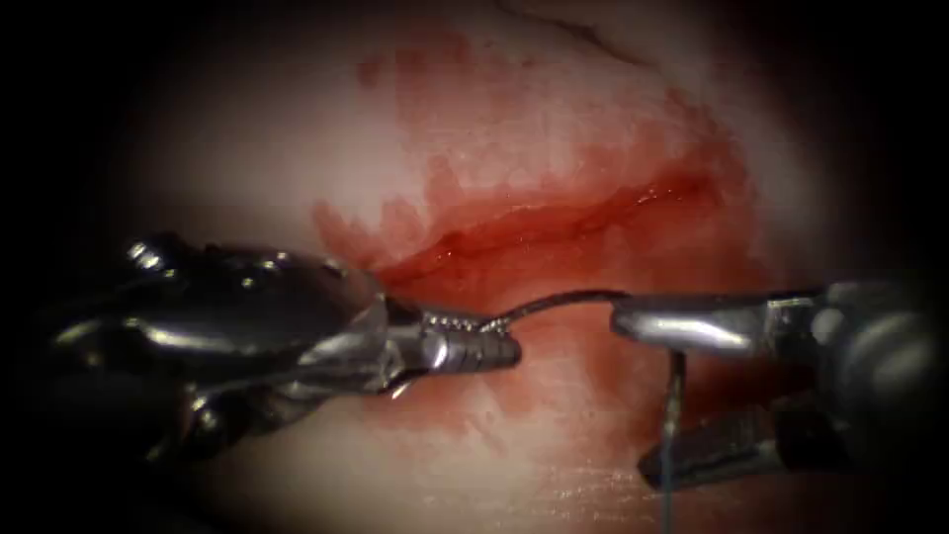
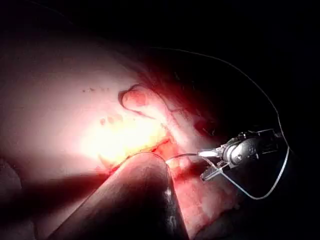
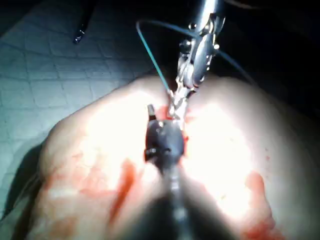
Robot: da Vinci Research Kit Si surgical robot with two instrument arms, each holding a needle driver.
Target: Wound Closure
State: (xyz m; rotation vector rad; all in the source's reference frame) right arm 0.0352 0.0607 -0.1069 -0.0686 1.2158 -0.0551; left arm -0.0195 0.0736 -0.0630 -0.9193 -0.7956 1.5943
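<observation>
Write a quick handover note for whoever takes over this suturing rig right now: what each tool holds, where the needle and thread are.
Left tool: jaws shut on one end of the needle.
Right tool: jaws open around the needle's other end, not clamped.
Needle: spans between the two tools just below the cut, above the tissue, not in it.
Thread: hangs down between the right tool's jaws.
Done: no stitches visible across the cut.
Left: the cut is open along its length, red fluid around it.

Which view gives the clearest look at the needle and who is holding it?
The endoscope view: the needle arcs clear of the tissue, just below the cut, the left tool shut on one end, the right tool open at the other. The left wrist view shows a thin arc; in the right wrist view I cannot make it out.
</observation>
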